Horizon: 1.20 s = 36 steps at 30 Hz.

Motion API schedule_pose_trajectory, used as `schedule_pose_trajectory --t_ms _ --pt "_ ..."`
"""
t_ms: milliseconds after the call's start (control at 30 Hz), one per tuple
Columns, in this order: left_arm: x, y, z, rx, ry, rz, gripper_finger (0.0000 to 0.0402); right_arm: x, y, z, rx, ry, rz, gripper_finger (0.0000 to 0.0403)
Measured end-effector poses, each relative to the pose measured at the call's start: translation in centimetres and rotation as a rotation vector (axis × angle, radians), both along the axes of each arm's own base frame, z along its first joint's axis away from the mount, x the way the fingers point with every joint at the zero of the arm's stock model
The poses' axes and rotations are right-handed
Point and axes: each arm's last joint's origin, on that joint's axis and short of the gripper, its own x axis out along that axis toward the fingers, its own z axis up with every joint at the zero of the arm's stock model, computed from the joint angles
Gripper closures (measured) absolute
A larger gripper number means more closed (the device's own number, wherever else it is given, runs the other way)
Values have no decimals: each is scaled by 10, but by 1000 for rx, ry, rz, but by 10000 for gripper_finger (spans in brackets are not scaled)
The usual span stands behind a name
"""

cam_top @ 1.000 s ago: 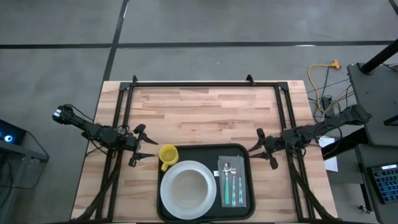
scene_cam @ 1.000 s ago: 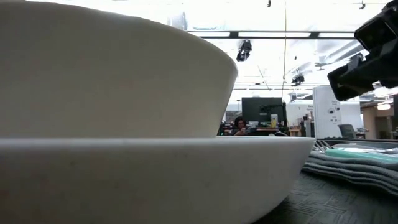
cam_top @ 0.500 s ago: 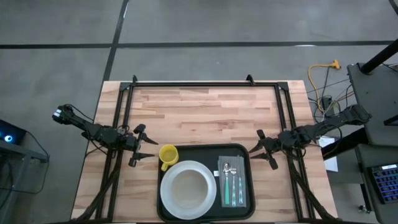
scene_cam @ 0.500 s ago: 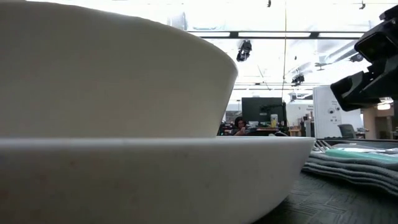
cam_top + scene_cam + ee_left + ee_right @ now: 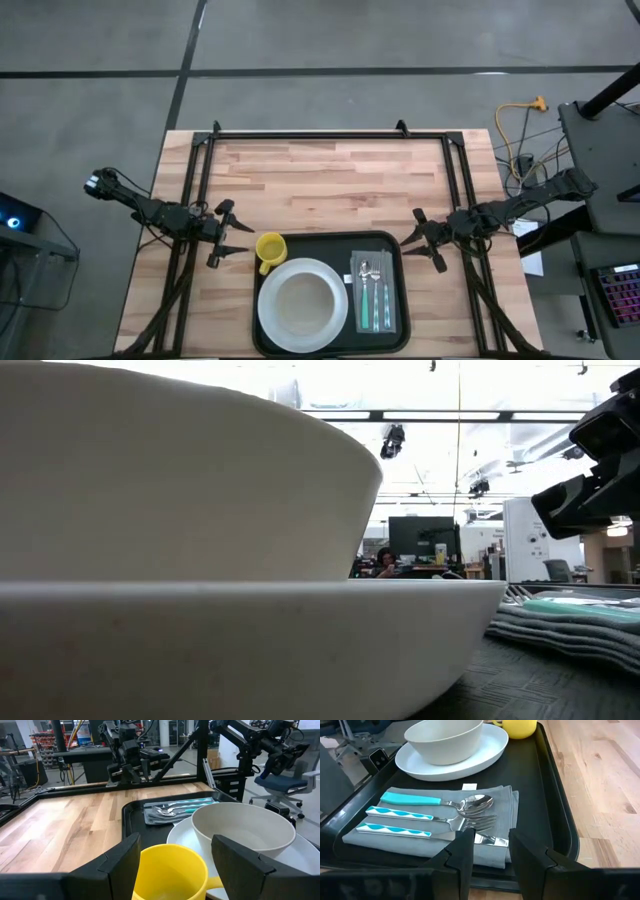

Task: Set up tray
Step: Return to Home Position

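Observation:
The black tray lies at the table's near edge. On it stand a white plate with a white bowl in it, and a grey napkin bearing a spoon, fork and knife with teal handles. A yellow mug stands at the tray's far left corner. My left gripper is open, level, just left of the mug. My right gripper is open, off the tray's right rim, facing the napkin.
Bare wooden tabletop stretches beyond the tray to the far edge. A black metal frame runs along the far edge and both sides. In the low view the bowl and plate fill most of the picture.
My right gripper has come down a little, as the low view shows, then held still. Its fingers have stayed open. Nothing on the tray has moved.

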Motion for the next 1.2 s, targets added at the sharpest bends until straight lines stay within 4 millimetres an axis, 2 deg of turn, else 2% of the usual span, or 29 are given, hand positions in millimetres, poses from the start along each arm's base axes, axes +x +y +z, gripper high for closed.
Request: schedule_pose_trajectory --t_ms 1100,1200 --pt "0 0 0 0 0 0 178 0 0 0 -1 2 1 291" --pt "0 0 0 0 0 0 178 -4 -1 4 12 -37 1 291"
